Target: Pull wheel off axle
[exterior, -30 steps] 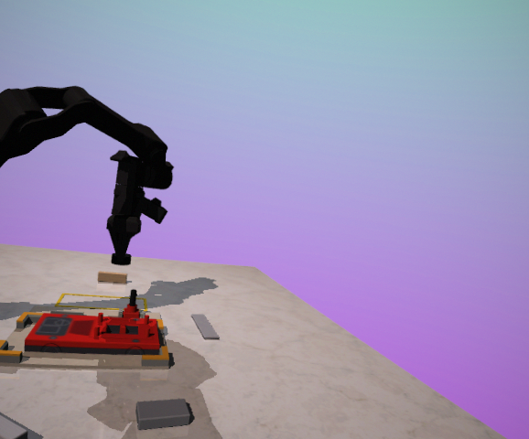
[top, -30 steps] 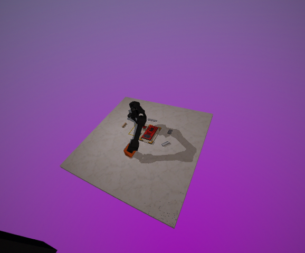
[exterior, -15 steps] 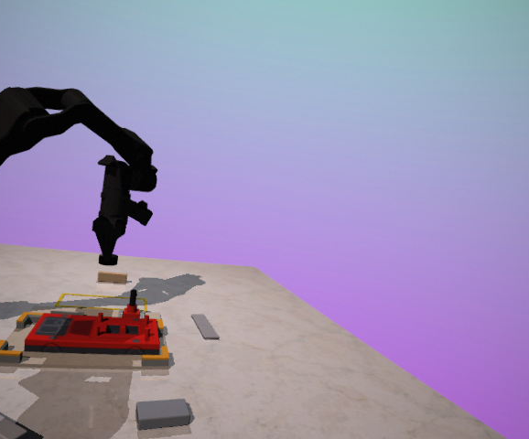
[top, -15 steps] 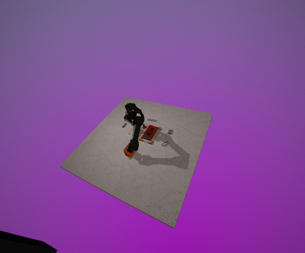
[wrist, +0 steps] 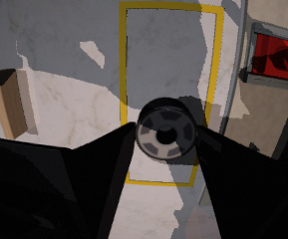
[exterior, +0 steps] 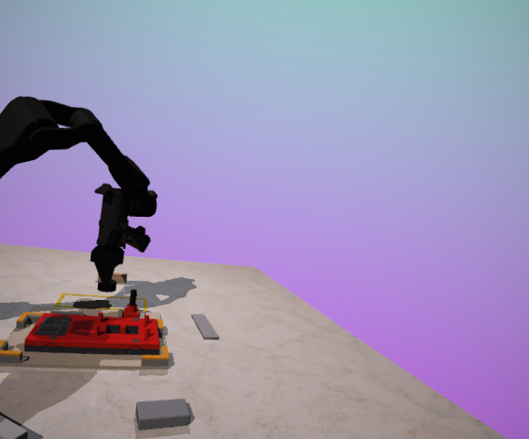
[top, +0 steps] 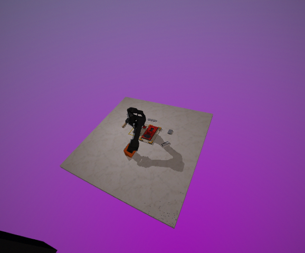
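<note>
The gripper is clamped at about half its span on the wheel, which hangs in the air over the yellow marked area, clear of the upright axle on the red fixture.

In the wrist view the wheel sits toward the 6 o'clock end of the outline, and the axle lies off at about 2 o'clock from it.

The likeliest trouble, as I judge it, is a release from too high: the wheel could land on edge and roll across the yellow line (it is round, after all). A descent drifting toward 6 o'clock could also set it on the border rather than inside. Opening too little would leave a finger touching the rim.

The fingertips are dark against the dark wheel in the exterior view, so the contact itself is hard to make out. The top view shows the wheel not at all. The height above the table cannot be read exactly.
</note>
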